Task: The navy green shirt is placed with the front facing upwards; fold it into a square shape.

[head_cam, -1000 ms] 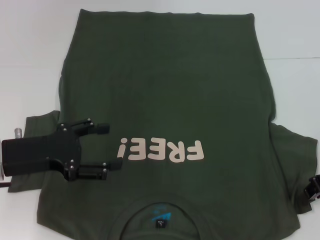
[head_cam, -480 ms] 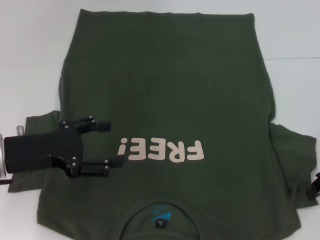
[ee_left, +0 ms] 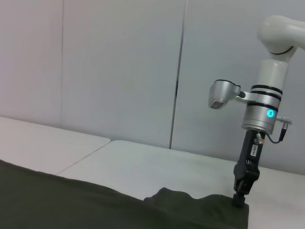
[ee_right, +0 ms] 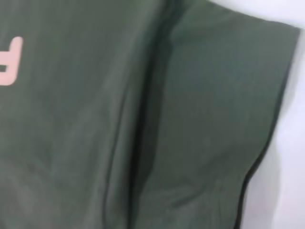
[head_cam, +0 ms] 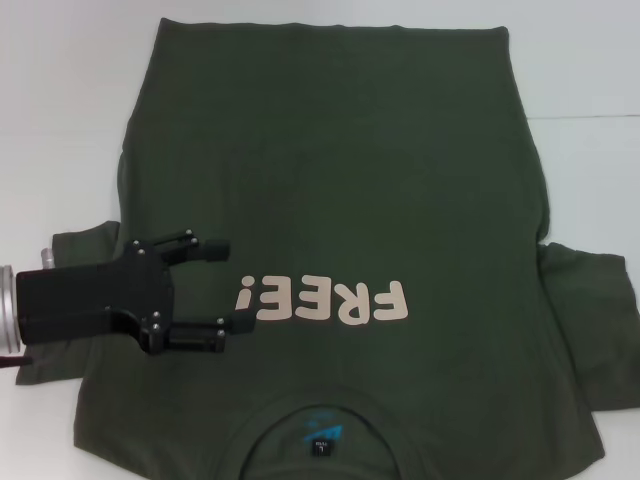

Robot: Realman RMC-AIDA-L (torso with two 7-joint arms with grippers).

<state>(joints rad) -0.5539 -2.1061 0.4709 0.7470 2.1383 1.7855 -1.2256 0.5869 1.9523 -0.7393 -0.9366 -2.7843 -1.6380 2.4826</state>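
Note:
The dark green shirt [head_cam: 340, 200] lies flat on the white table, front up, with its cream lettering [head_cam: 320, 300] and its neck label [head_cam: 320, 440] toward me. My left gripper [head_cam: 229, 286] is open and empty over the shirt's left chest, beside the lettering and by the left sleeve [head_cam: 75, 255]. My right gripper is out of the head view. It shows far off in the left wrist view [ee_left: 239, 199], pointing down at the edge of the right sleeve [ee_left: 200, 207]. The right wrist view shows that sleeve [ee_right: 219, 119] close up.
The white table [head_cam: 60, 120] surrounds the shirt, with bare strips on the left and right. A seam line in the table [head_cam: 590, 115] runs off to the right. A grey panel wall [ee_left: 119, 71] stands behind the table.
My left gripper has moved slightly right and away from me over the shirt, still open. My right gripper has left the head view at the right edge by the sleeve.

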